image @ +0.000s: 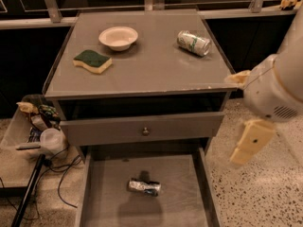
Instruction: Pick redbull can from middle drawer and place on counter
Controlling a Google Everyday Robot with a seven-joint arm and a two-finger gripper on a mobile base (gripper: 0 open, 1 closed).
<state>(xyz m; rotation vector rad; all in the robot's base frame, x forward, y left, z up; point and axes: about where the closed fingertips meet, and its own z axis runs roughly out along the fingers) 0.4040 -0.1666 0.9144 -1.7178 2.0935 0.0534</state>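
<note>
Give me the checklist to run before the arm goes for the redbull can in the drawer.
1. Middle drawer pulled open: ok.
2. Redbull can in view, lying on its side on the drawer bottom, nothing on top of it: ok.
3. Gripper lined up over the can: not ok. It hangs to the right of the cabinet, outside the drawer.
4. Room to come down past the drawer front with the knob, which sits above the drawer's rear: cannot tell.
5. Bare spot on the counter for the can: ok. There is free surface between the sponge, the bowl and the green-marked can.
</note>
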